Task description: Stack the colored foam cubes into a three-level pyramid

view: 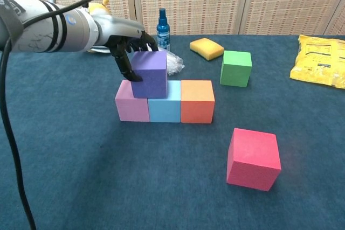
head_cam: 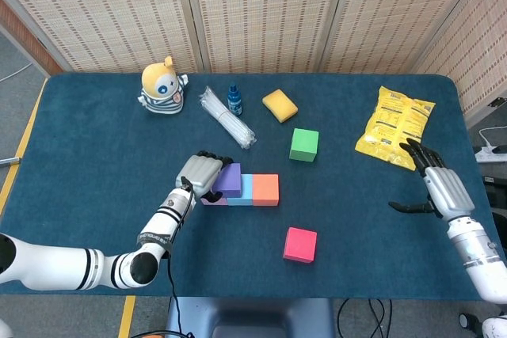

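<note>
Chest view shows the left robot hand (view: 127, 52) clamped on the purple cube (view: 149, 74), fingers (view: 123, 63) on its left face and over its top rear edge. The purple cube sits on the bottom row, straddling the seam between the pink cube (view: 132, 102) and the light blue cube (view: 165, 102) directly below the robot hand. An orange cube (view: 197, 101) touches the light blue one on the side away from the robot hand. Further out, a green cube (view: 236, 68) stands apart behind the row, and a red cube (view: 253, 158) lies well apart in front. Head view shows the right robot hand (head_cam: 438, 184) far from the cubes, fingers spread, holding nothing, just beside a yellow snack bag (head_cam: 394, 119) on the desk (head_cam: 95, 156).
</note>
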Robot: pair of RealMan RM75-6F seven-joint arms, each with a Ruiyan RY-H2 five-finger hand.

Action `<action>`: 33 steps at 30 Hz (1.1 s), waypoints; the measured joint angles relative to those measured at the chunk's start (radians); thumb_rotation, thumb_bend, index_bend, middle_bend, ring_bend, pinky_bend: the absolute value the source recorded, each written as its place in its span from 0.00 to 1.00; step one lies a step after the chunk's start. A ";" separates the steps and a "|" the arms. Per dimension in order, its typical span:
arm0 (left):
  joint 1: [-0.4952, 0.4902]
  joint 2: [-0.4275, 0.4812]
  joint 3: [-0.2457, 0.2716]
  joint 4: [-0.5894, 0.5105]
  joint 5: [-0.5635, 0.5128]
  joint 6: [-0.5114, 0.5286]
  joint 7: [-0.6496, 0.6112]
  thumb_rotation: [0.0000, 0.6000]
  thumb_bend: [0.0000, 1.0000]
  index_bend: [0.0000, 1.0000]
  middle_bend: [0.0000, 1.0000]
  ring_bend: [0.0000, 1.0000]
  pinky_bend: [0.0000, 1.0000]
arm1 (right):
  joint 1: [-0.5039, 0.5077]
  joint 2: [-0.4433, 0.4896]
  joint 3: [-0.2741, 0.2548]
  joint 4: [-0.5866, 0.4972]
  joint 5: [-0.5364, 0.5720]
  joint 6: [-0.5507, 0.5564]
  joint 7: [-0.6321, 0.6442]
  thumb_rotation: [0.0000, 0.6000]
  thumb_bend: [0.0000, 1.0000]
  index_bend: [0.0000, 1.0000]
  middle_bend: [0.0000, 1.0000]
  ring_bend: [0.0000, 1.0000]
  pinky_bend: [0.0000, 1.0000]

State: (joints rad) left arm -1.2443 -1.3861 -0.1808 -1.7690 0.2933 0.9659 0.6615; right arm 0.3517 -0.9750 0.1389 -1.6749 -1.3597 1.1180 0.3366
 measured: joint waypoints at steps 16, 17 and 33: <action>0.002 0.000 0.016 0.007 0.015 -0.014 -0.009 1.00 0.34 0.26 0.24 0.18 0.14 | 0.002 -0.002 0.003 -0.003 0.008 -0.006 -0.010 1.00 0.17 0.00 0.08 0.04 0.15; 0.001 -0.001 0.016 0.008 0.016 -0.014 -0.010 1.00 0.34 0.26 0.24 0.18 0.14 | 0.002 -0.002 0.003 -0.003 0.008 -0.006 -0.010 1.00 0.17 0.00 0.08 0.04 0.15; 0.003 -0.009 0.032 0.011 0.024 -0.012 -0.011 1.00 0.34 0.15 0.18 0.13 0.14 | 0.000 -0.003 0.004 -0.003 0.009 -0.005 -0.008 1.00 0.17 0.00 0.08 0.04 0.15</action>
State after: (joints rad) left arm -1.2412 -1.3946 -0.1493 -1.7577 0.3176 0.9535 0.6503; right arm 0.3519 -0.9776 0.1432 -1.6782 -1.3510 1.1129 0.3282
